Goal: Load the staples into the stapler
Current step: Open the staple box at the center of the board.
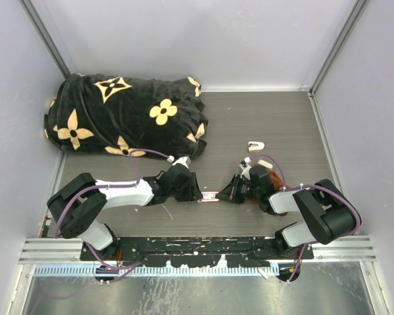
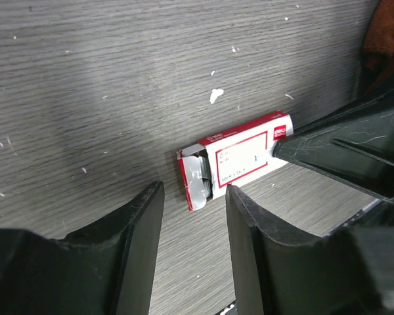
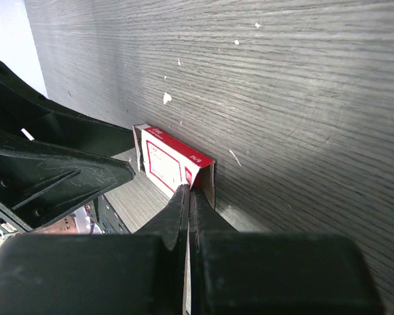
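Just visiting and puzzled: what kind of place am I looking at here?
Probably a robot test booth: plain pale walls box in a wood-grain table, two arms are bolted at its near edge, and a staple box lies between them.

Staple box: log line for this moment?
staple box: flat, tray end open | left gripper: open at tray end | right gripper: shut, tips on opposite end | stapler: lying apart

A robot lab test cell, folks: bare pale walls (image 1: 203,39) box in a grey wood-grain table (image 1: 276,118) from nine round to three o'clock. Aluminium posts (image 1: 47,38) stand in the far corners. At six o'clock, a slotted metal rail (image 1: 52,249) carries two robot arms (image 1: 111,197).
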You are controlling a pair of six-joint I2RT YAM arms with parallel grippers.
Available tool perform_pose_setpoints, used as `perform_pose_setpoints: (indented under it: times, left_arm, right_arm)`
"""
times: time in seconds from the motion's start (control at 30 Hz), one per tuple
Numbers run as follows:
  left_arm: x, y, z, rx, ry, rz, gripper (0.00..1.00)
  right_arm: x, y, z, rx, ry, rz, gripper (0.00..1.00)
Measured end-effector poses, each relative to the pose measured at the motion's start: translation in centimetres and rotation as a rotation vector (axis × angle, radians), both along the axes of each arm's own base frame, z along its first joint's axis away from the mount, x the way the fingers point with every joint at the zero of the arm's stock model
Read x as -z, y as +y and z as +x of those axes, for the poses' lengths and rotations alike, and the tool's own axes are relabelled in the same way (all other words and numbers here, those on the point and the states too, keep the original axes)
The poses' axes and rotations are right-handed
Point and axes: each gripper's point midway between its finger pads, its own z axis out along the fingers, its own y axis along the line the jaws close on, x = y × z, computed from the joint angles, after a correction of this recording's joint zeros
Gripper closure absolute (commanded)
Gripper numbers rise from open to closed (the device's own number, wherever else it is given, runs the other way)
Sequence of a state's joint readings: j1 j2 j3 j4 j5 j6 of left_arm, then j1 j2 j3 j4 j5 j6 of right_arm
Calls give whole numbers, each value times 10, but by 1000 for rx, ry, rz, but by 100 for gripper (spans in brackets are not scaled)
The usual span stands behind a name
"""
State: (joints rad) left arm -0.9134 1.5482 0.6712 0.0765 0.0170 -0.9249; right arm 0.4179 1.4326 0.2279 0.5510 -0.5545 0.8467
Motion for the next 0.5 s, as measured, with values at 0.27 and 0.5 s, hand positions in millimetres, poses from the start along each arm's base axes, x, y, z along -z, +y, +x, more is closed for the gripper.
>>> perform_pose_setpoints:
  times: [0.27, 0.5]
  left_arm:
    - [3, 9, 2, 36, -63, 166, 56]
    - [4, 4, 3, 67, -92, 220, 56]
  right_arm:
    - [0, 0, 0, 1, -2, 1, 99]
    - [-1, 0, 1, 1, -11, 4, 99]
